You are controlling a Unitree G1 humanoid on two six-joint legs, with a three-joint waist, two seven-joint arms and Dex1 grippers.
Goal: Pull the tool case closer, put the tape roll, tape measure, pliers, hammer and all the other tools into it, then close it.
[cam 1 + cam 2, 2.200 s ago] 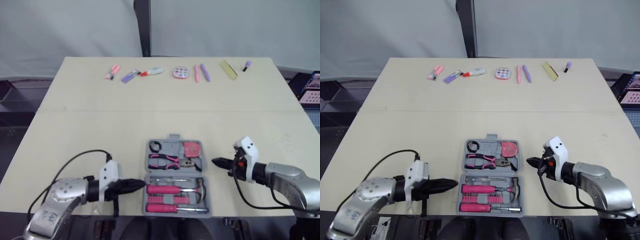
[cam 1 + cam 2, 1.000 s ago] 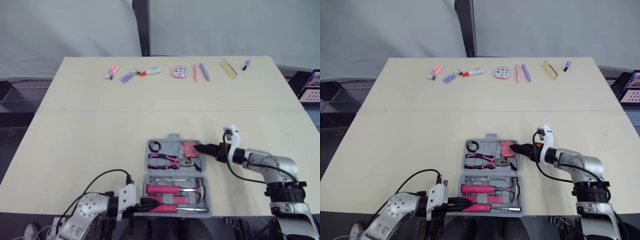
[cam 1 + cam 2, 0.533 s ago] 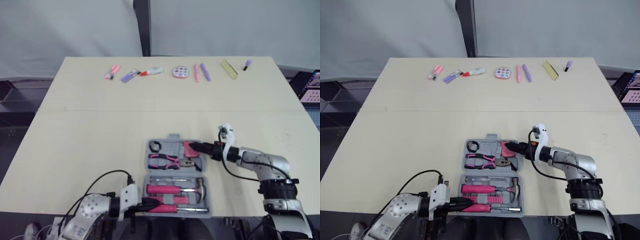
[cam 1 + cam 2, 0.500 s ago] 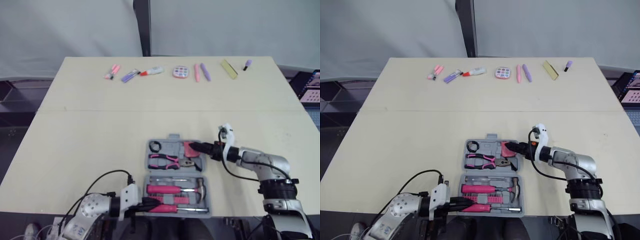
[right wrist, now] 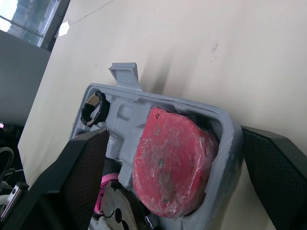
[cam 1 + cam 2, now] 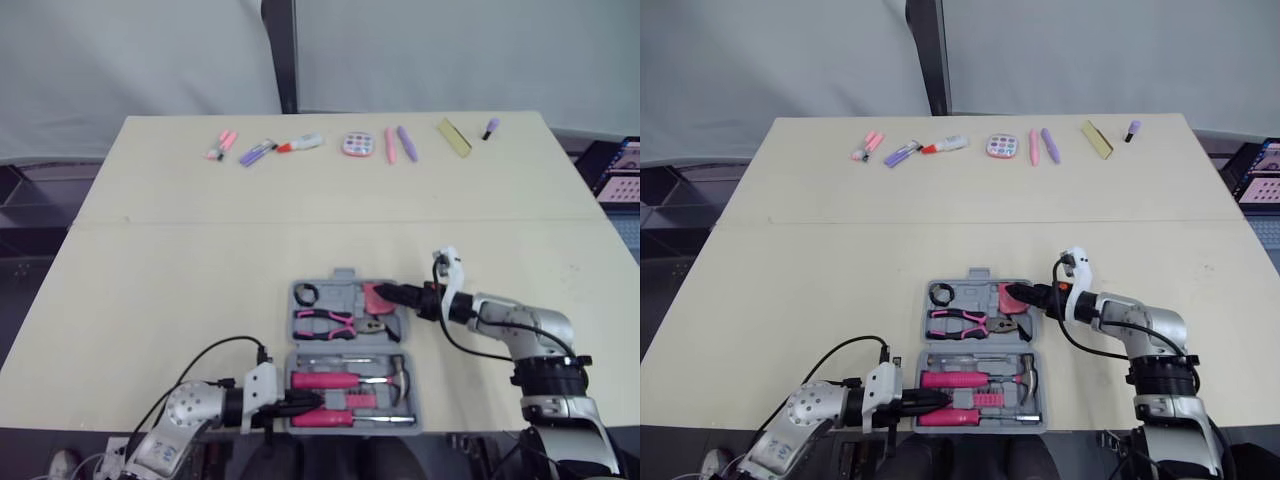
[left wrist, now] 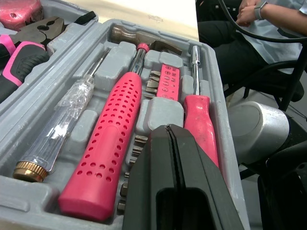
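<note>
The grey tool case (image 6: 411,385) lies open near the table's front edge. Its far half holds a black tape roll (image 6: 308,294), pink pliers (image 6: 330,322) and a red tape measure (image 5: 172,167). In the near half lie the pink-handled hammer (image 7: 103,143) and a red screwdriver (image 7: 201,120). My left gripper (image 7: 175,158) is shut, its tips low over the near half's left end. My right gripper (image 6: 390,294) is open at the far right corner. One of its fingers (image 5: 81,177) is over the case's inside and the other outside the wall.
Small pink and purple pens, a tube, a round palette (image 6: 356,145) and a yellow strip (image 6: 455,137) lie in a row along the table's far edge. A seated person (image 7: 259,28) is beyond the table's near side. Bare tabletop surrounds the case.
My right gripper has edged left, farther around the case's far right corner. My left gripper has slid right, onto the case's near half. Both openings are unchanged.
</note>
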